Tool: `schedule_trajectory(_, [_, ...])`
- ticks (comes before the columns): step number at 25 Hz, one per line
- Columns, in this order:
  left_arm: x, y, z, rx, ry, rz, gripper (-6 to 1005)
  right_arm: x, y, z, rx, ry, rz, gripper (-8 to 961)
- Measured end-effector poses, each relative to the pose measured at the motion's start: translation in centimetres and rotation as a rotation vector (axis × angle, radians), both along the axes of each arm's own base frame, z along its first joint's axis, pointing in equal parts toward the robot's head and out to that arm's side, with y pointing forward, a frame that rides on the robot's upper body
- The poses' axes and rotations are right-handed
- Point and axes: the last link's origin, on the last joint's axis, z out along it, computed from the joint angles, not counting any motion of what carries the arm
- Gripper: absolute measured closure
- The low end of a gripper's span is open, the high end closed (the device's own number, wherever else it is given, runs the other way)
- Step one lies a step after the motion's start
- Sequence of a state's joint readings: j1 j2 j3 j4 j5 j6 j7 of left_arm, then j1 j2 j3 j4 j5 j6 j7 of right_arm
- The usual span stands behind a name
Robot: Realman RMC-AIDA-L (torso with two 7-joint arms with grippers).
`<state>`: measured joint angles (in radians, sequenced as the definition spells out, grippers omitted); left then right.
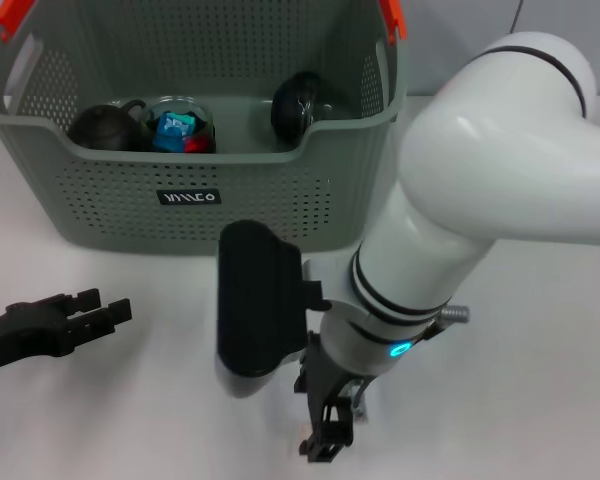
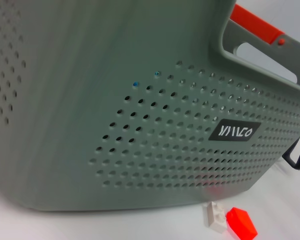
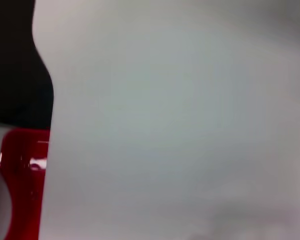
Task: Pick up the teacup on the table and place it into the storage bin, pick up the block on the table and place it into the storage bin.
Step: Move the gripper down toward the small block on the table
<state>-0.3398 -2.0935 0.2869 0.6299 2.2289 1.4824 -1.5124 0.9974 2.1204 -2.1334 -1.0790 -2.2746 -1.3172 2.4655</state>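
White tabletop (image 1: 540, 400) before the storage bin (image 1: 280, 205): our right gripper (image 1: 325, 440), part open, should descend squarely onto the red block (image 2: 241, 223); left gripper (image 1: 105, 312) idles open.

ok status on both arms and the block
Left gripper open, idle on the table. Right gripper down near the red block, in front of the storage bin.

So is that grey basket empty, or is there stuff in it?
Not empty. The basket holds two dark round things and a clear bowl with colourful bits.
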Motion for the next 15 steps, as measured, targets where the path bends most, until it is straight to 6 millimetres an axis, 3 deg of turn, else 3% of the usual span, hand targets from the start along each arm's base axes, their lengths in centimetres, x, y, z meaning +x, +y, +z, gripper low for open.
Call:
schedule_trajectory(8, [0.1, 0.3, -0.2, -0.001, -0.003, 0.002, 362, -1.0, -0.6, -0.5, 0.052, -0.008, -0.166, 285])
schedule_trajectory(15, [0.1, 0.4, -0.3, -0.002, -0.004, 0.003, 362, -0.1, -1.2, -1.0, 0.021, -0.052, -0.094, 284])
